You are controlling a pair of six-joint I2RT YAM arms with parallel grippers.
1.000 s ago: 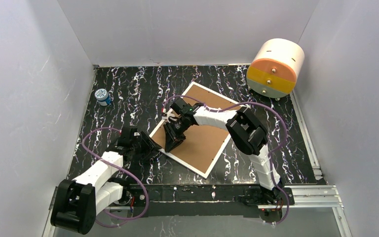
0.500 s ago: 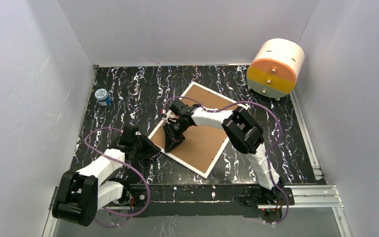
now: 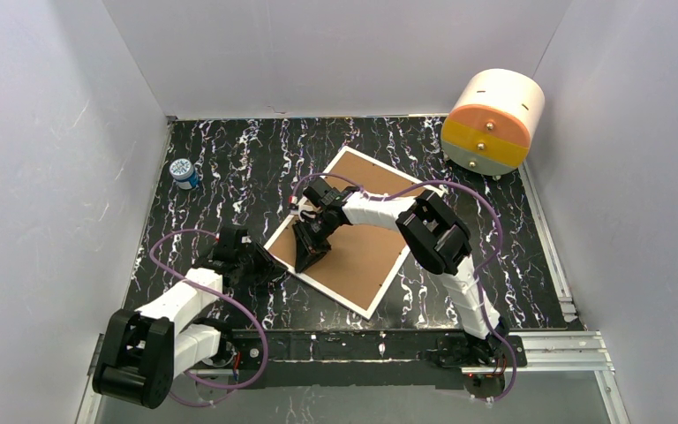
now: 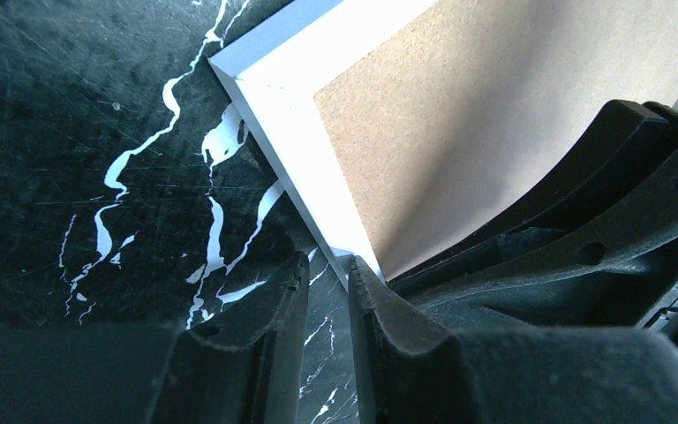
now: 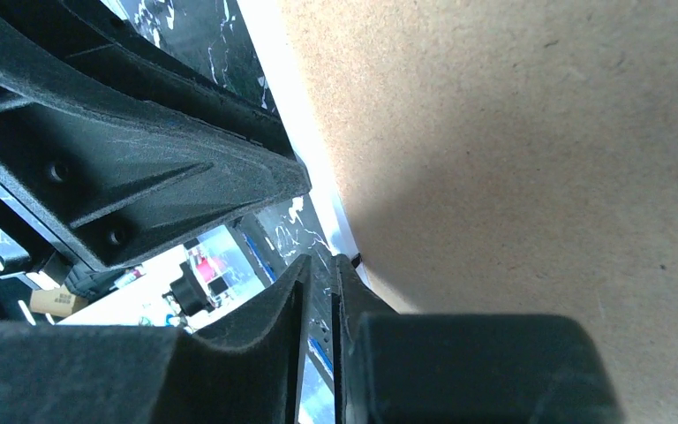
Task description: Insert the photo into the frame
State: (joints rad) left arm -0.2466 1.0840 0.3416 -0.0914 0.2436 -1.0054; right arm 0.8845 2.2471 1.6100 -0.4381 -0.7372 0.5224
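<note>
Frame (image 3: 362, 256) lies flat near the middle of the black marbled table (image 3: 229, 159), turned diagonally, with its brown fibreboard back upward and the narrow white rim around it. The photo cannot be seen in any view.

The right gripper (image 3: 306, 258) is down on the left side of the frame, over the brown back and just at the white rim. In the right wrist view its fingers (image 5: 256, 327) stand close together with only a thin slit. If they pinch the rim edge, I cannot tell.

The left gripper (image 3: 267, 263) is on the table just beside the near left corner of the frame. Its fingers (image 4: 265, 309) are also nearly together, one tip touching the rim a little way from the corner. A grip is not clear here either.

A white-and-orange drum (image 3: 493, 122) stands in the far right corner, well apart. A small jar with a blue lid (image 3: 183, 172) stands at the far left.
</note>
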